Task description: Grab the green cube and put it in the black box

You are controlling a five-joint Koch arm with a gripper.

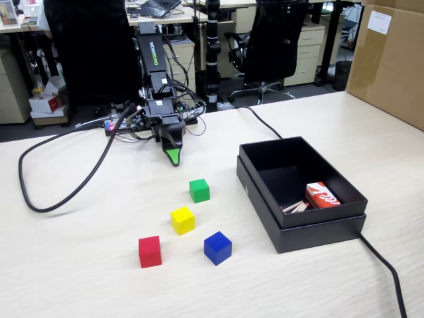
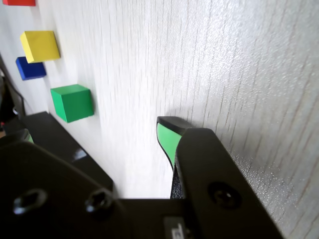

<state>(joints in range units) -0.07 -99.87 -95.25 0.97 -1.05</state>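
Green cube (image 1: 199,190) flat on table (image 1: 79,265), corner toward black box (image 1: 301,228), jaws' spread unclear

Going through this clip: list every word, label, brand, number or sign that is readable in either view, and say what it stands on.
White lettering runs along the robot arm in the fixed view: blurred, roughly "WOWROBO", uncertain.
White marks on the red packet inside the black box: unreadable.
White label on the cardboard box: too small to read.
Green cube, yellow cube, red cube, blue cube: no text.
Wrist view: none.
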